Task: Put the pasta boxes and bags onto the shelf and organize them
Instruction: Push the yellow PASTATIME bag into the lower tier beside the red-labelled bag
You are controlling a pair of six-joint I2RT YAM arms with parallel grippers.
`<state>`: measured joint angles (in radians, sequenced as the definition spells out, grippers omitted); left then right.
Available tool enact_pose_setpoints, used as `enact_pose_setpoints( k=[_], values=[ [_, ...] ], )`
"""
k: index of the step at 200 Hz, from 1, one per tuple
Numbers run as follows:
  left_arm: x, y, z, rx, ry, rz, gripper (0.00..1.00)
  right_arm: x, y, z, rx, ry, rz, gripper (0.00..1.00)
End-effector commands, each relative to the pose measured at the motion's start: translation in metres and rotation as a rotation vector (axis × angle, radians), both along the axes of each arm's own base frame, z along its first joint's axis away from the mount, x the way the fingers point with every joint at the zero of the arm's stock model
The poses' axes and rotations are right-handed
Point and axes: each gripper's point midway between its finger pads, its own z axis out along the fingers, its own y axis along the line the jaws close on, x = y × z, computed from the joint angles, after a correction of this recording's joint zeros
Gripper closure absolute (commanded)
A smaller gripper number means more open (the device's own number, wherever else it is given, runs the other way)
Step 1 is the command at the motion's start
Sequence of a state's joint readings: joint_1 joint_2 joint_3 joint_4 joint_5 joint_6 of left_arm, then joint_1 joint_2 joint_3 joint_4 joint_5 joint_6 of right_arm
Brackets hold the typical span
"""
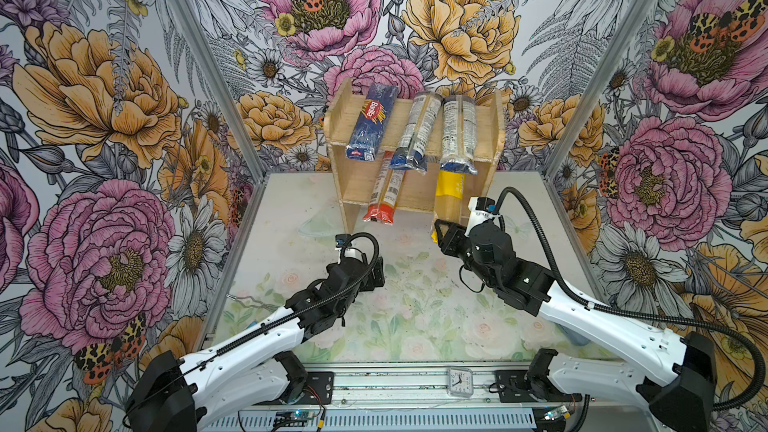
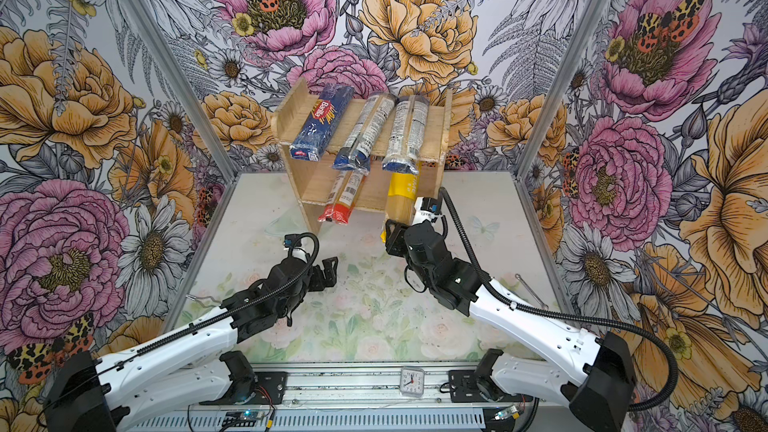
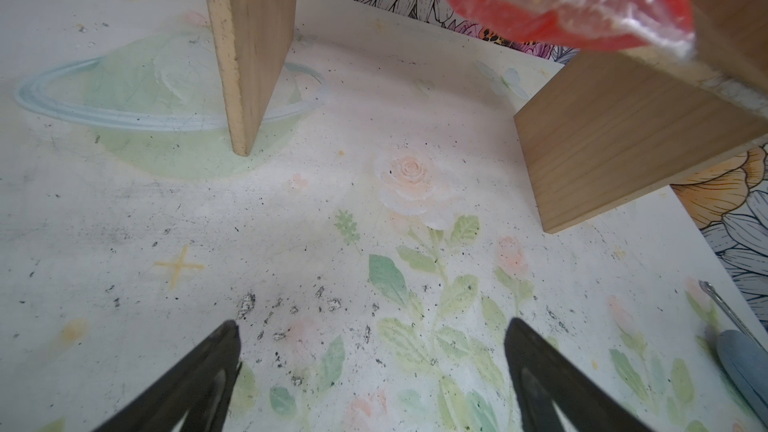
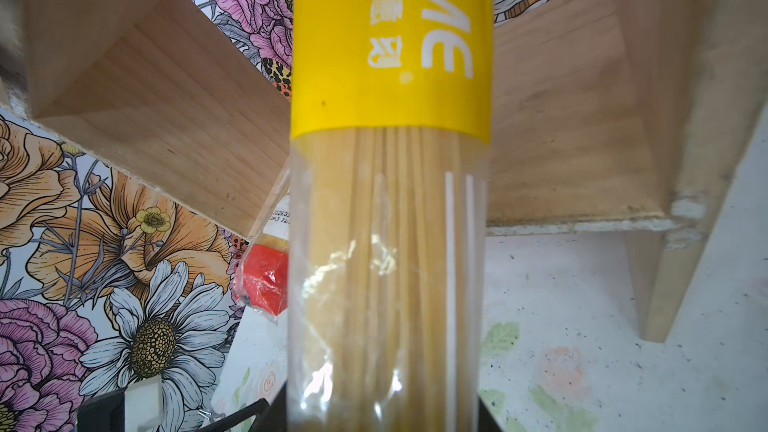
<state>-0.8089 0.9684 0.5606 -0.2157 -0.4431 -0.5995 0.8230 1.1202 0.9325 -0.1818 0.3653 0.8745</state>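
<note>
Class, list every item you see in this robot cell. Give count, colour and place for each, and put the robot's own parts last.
shelf: one, light wood, back of table
Barilla box: one, dark blue, top tier, left
clear packs: two, blue ends, top tier, middle and right
red-ended pack: one, clear with red end, lower tier, overhanging the front
yellow pack: one, yellow and clear, far end in lower tier, right
clock: one, white face, front rail
pad: one, grey-blue, on table
table: one, pale floral
left pincer: one, black, open, empty
right pincer: one, black, shut on yellow pack
</note>
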Motion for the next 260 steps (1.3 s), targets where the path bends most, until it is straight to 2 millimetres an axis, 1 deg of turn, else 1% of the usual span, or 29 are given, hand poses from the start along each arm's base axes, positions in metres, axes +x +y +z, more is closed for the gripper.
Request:
enact_pose_setpoints(
  k=[1, 68, 135, 181, 260],
  values=[
    [-0.002, 0.003, -0.003, 0.008, 0.010, -0.018, 0.01, 0.011, 0.002, 0.076, 0.143, -0.191, -0.025, 1.00],
    [0.001, 0.008, -0.006, 0.007, 0.016, -0.009, 0.01, 0.021, 0.010, 0.070, 0.086, -0.206, -0.024, 1.00],
    [0.003, 0.009, -0.009, 0.002, 0.021, -0.008, 0.01, 0.029, 0.011, 0.064, 0.057, -0.234, -0.055, 1.00],
    [0.006, 0.008, -0.010, 0.001, 0.023, -0.012, 0.01, 0.035, 0.011, 0.064, 0.042, -0.249, -0.076, 1.00],
    [0.008, 0.007, -0.011, 0.003, 0.025, -0.019, 0.01, 0.043, 0.012, 0.054, -0.003, -0.242, -0.103, 1.00]
  ],
)
